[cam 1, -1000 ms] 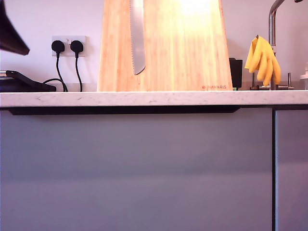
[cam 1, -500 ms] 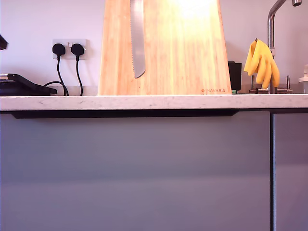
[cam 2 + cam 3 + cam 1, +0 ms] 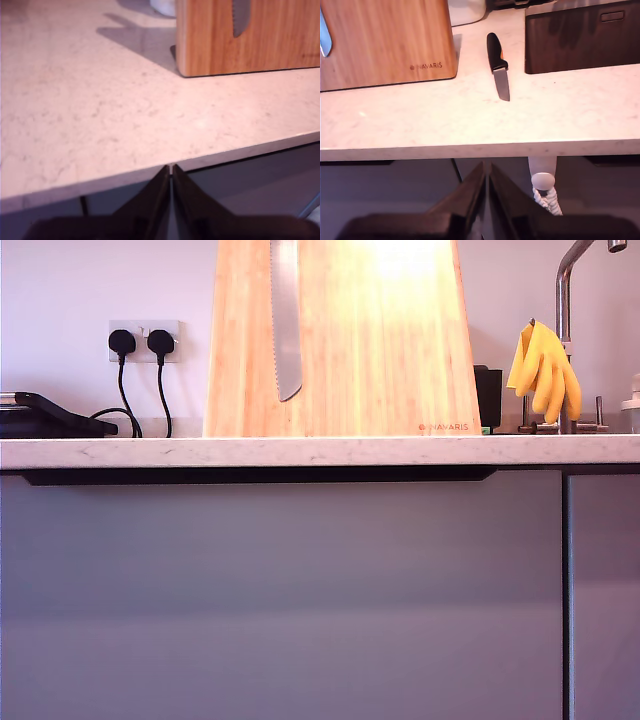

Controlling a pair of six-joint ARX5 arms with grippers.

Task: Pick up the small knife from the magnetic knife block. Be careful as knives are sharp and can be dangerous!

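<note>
The magnetic knife block (image 3: 370, 340) stands on the countertop (image 3: 320, 450), a light bamboo slab with red "NAVARIS" lettering. A long serrated bread-knife blade (image 3: 285, 320) hangs on its face. The small knife (image 3: 498, 65) lies flat on the counter beside the block (image 3: 385, 40), between it and the sink, with a black handle and a short pointed blade. My second gripper (image 3: 486, 170) is shut and empty, held below and in front of the counter edge. My first gripper (image 3: 171, 172) is also shut and empty, at the counter edge, facing the block's other corner (image 3: 250, 35). Neither gripper shows in the exterior view.
A dark sink (image 3: 580, 40) lies beyond the small knife. Yellow rubber gloves (image 3: 545, 365) hang by a tap (image 3: 568, 300) at the exterior view's right. Wall sockets with two black plugs (image 3: 140, 340) and a flat black appliance (image 3: 50, 415) are at its left. Grey cabinet fronts (image 3: 300, 590) run below.
A dark arm part at the exterior view's left edge has withdrawn out of the picture. The block and bread knife have stayed put.
</note>
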